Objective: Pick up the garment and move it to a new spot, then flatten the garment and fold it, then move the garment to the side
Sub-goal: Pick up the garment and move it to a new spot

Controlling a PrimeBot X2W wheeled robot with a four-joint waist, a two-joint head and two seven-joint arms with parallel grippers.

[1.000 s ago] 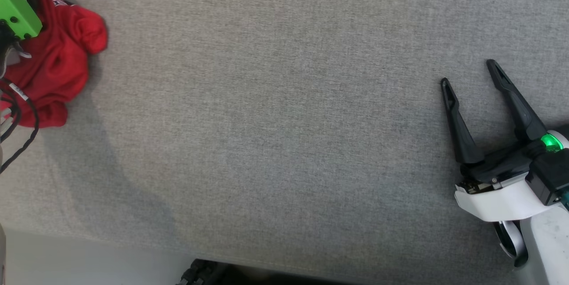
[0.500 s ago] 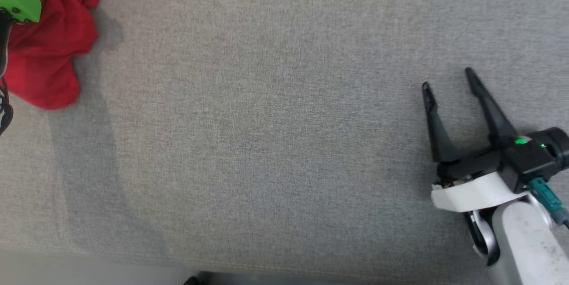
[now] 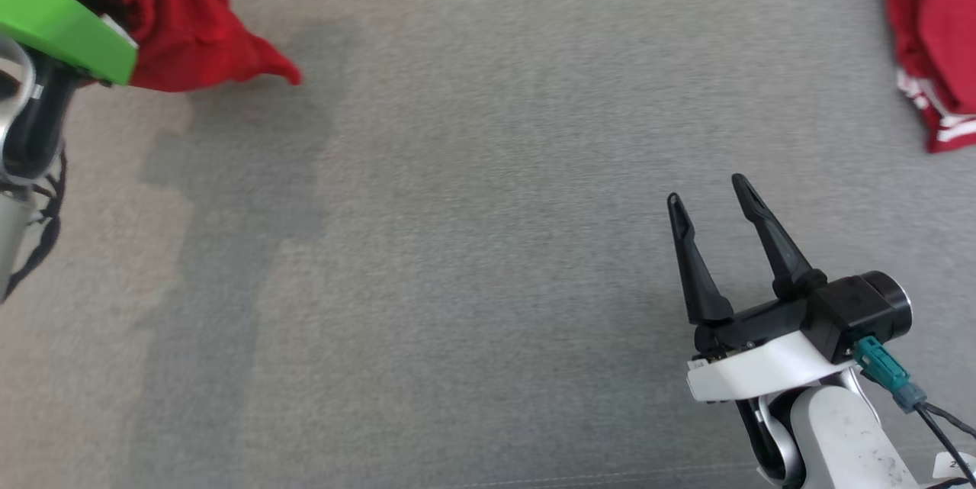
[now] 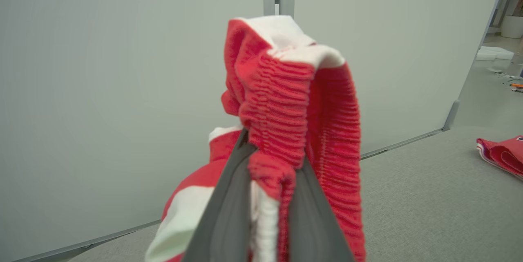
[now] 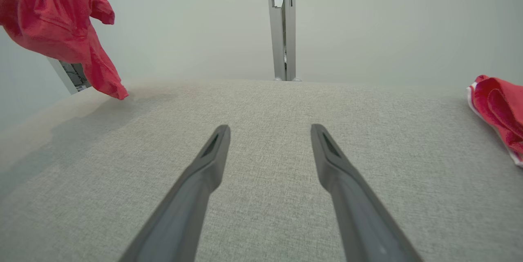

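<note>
Left claw (image 4: pixel 273 164) is clenched on the red garment (image 4: pixel 294 90), its two grey fingers pinching a gathered, ribbed band with white trim. In the left wrist view the cloth bunches up over the fingertips. In the head view the garment hangs at the upper left of the frame, above the grey counter (image 3: pixel 488 260), with one pointed corner drooping toward the middle and a shadow beneath it. In the right wrist view its lowest tip comes close to the counter; whether it touches I cannot tell.

Right claw (image 3: pixel 707 193) sits at the lower right of the head view, released, its fingers spread and holding nothing, low over bare counter. A second red cloth (image 3: pixel 930 39) with white stripes lies at the upper right edge of that frame, well apart from both claws. Behind the counter stands a pale wall with a metal post (image 5: pixel 282 25) at the upper middle of the right wrist view.

By my judgement the first step is in hand: the garment is picked up and in the air, not yet set at a new spot. The next move calls for carrying it toward the open middle of the counter and lowering it so that it spreads rather than heaps, with the free claw ready to take an opposite edge for flattening. A single pinch on the band may let the rest twist.
</note>
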